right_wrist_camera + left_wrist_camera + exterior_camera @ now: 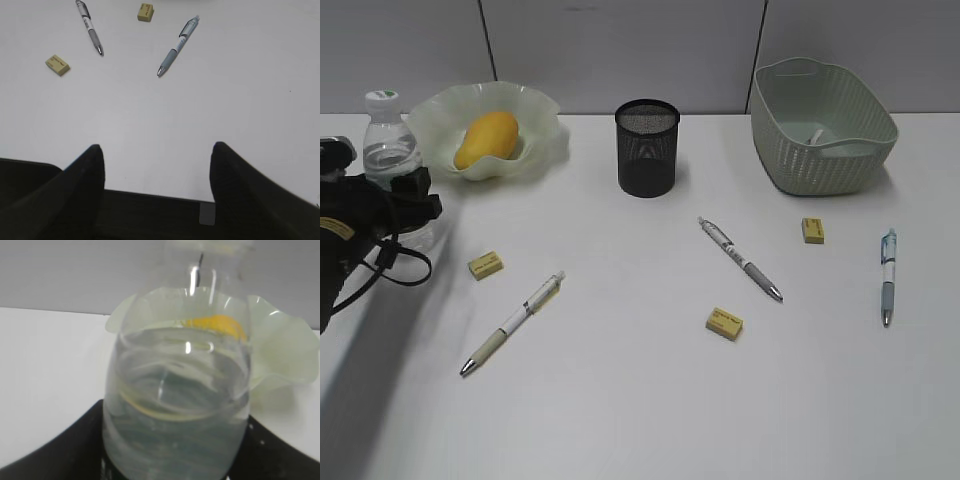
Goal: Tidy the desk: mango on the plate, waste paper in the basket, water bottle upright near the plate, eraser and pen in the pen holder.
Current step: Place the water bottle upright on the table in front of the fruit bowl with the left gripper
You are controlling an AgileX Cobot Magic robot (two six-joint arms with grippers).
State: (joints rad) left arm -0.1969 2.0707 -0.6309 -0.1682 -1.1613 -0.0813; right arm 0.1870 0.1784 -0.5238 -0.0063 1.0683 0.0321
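Observation:
The water bottle [388, 140] stands upright at the far left, beside the plate [545, 140], which holds the mango [486, 138]. My left gripper [408, 195] is shut on the bottle's lower body. In the left wrist view the bottle [175, 405] fills the space between the jaws [175, 462], with the plate [285, 355] and mango [217, 325] behind it. The waste paper [817, 136] lies in the basket [823, 160]. The pen holder [647, 150] stands at the back centre. My right gripper [157, 150] is open and empty above bare desk; it is out of the exterior view.
Three pens [513, 322] [740, 258] [888, 275] and three yellow erasers [485, 264] [724, 323] [812, 230] lie loose on the desk. The right wrist view shows two pens [90, 27] [177, 46] and two erasers [57, 65] [145, 12].

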